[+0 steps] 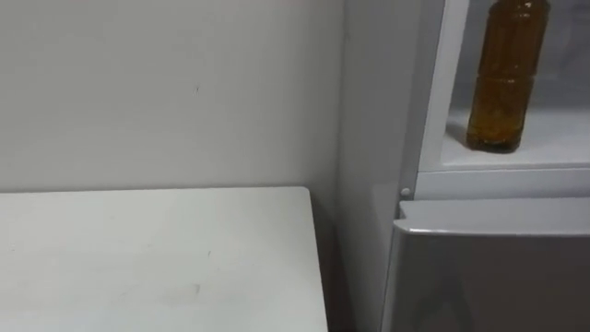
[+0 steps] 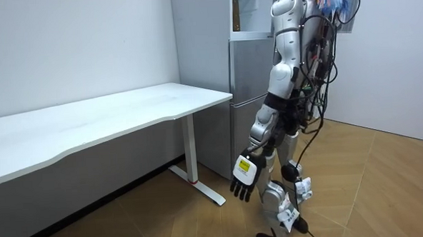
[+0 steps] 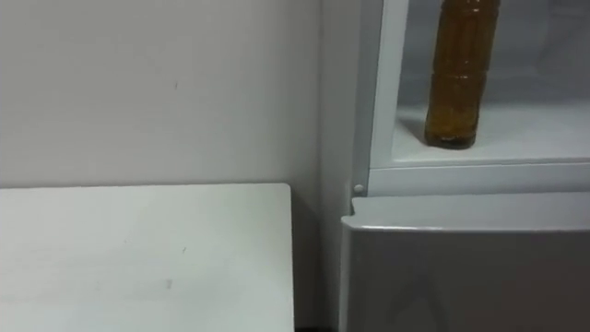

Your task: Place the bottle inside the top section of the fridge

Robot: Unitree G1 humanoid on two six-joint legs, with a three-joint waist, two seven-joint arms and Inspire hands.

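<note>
Amber bottle [image 1: 505, 78] upright on the upper fridge shelf [image 1: 562, 138], at 2 o'clock from the white table [image 1: 157, 258]; left hand [image 2: 244, 176] hangs beside the robot's thigh, fingers loosely spread, holding nothing.

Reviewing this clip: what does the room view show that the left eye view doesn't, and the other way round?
The room view adds the robot standing at the fridge, its left hand hanging open at its side and holding nothing, plus the table's legs and the wooden floor. The left eye view adds the close detail: the amber bottle stands upright on the white shelf of the upper compartment, above the shut lower door. Both share the bottle in the upper fridge, the white table and the wall behind it.
</note>
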